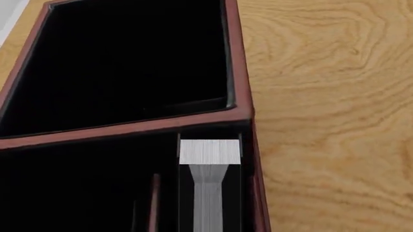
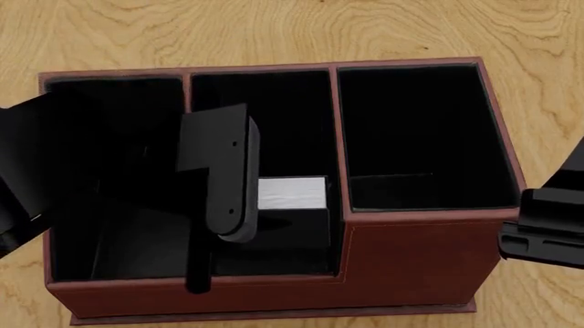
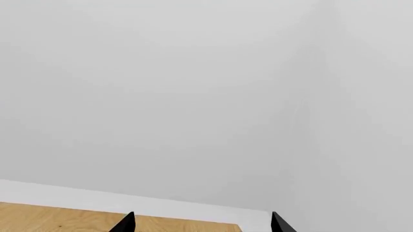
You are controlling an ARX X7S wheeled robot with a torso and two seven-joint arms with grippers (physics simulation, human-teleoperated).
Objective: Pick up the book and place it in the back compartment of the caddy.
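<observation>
Red-brown leather-look caddy (image 2: 415,249) with black-lined cells holds the thin black book (image 2: 290,193) upright in its middle cell.

Wood-grain tabletop (image 2: 273,31) carries the rectangular caddy, which shows three dark cells across in the head view; the right cell and the left cell show nothing inside but black lining. The book's white page edges face up, close against the divider on the right side of the middle cell. The left gripper (image 2: 223,205) hangs over that cell with one black finger (image 2: 228,171) just beside the book; I cannot tell how wide its fingers stand. The right gripper (image 3: 201,223) is off to the caddy's right, its two tips spread apart with nothing between them.
</observation>
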